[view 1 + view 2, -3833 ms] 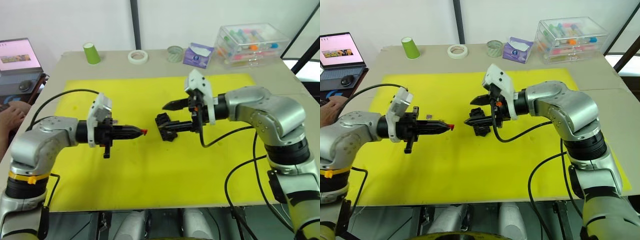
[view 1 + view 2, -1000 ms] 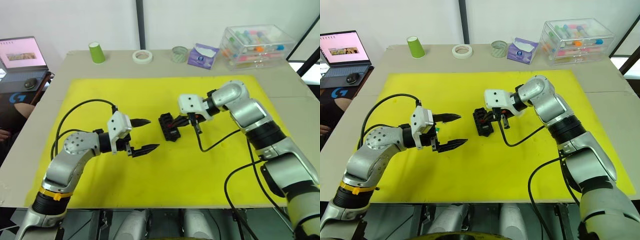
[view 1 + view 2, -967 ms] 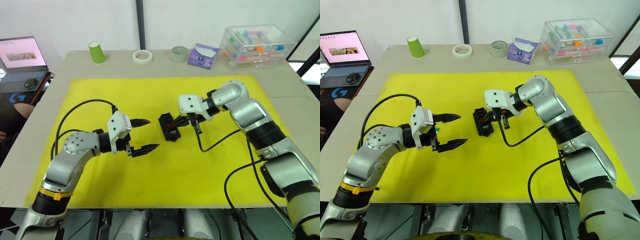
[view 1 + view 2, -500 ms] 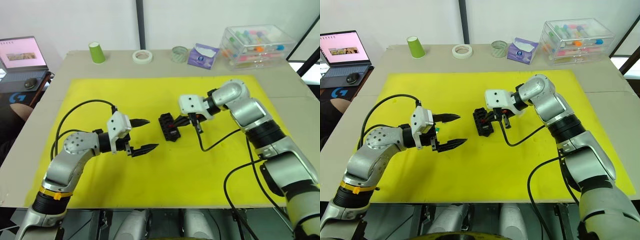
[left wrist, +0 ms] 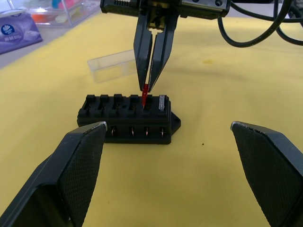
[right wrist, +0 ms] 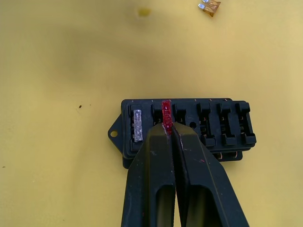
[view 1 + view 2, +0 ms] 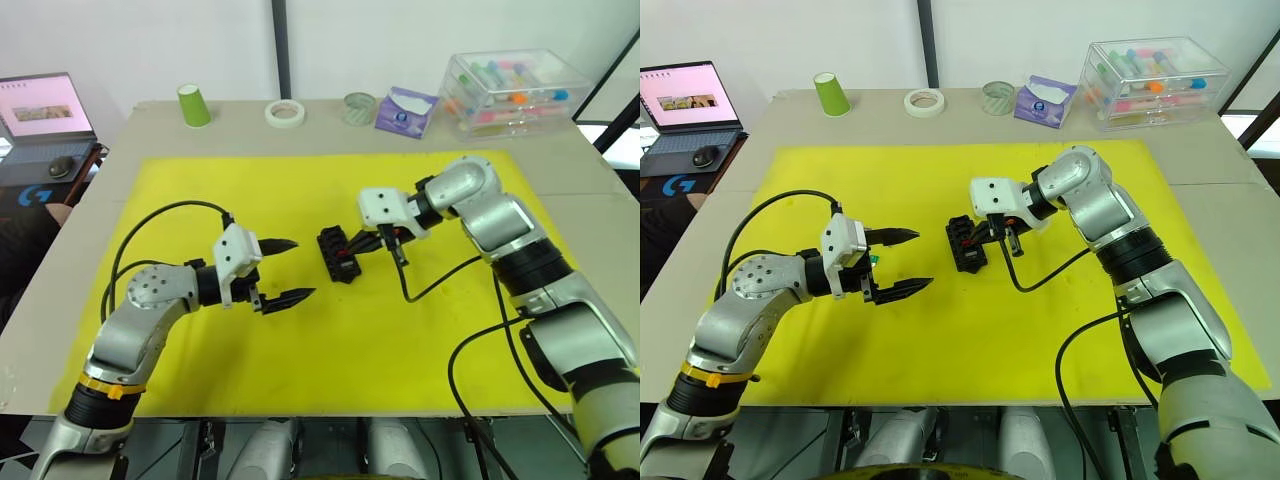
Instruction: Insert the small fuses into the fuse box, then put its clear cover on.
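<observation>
Fuse box (image 6: 184, 129), stiff and light at frame centre, takes a tiny, slippery red fuse (image 6: 166, 112) pinched by its top in the right tool (image 6: 170, 128); left tool (image 7: 282, 271) gapes wide.

Table (image 7: 1200, 160): beige top, holds everything.
Mat (image 7: 940, 330): yellow, covers most of the table.
Wall (image 7: 770, 35): white, behind the table, with a dark upright bar (image 7: 930, 45).
Cup (image 7: 825, 93): green, at the table's far edge.
Tape rolls (image 7: 919, 101): two, just beside the cup's row.
Tissue pack (image 7: 1042, 100): purple, near the rolls.
Bin (image 7: 1150, 80): clear, far corner of the table.
Laptop (image 7: 685, 105): open, beyond the table's left side.
</observation>
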